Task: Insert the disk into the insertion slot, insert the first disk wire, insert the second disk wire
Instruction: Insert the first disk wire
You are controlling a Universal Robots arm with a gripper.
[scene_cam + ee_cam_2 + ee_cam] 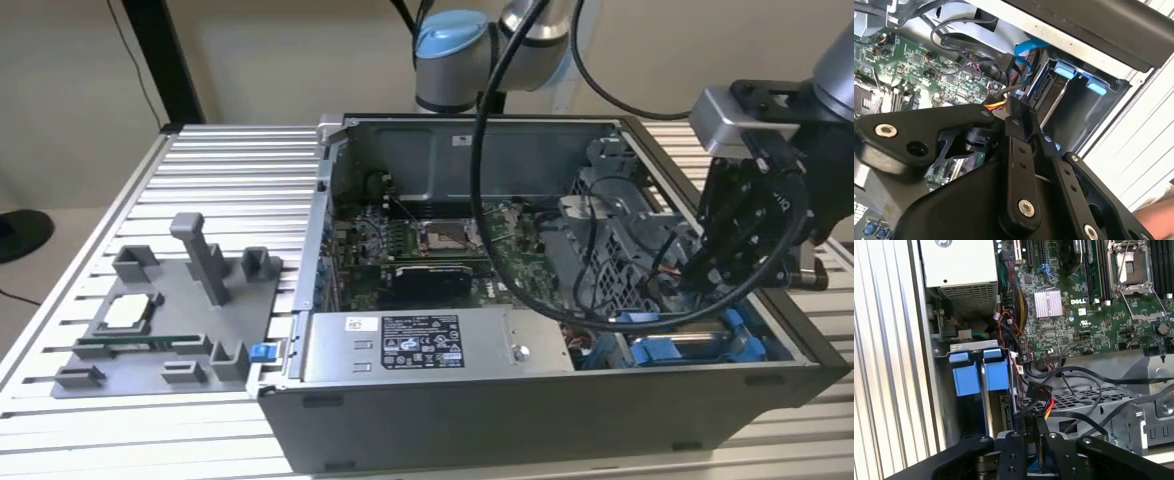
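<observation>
End effector [1033, 426] nr insertion slot [974, 347]

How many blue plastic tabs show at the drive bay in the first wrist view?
2, side by side at the drive bay: one blue tab nearer the slatted table, the other nearer the motherboard. Others may be hidden inside.
</observation>
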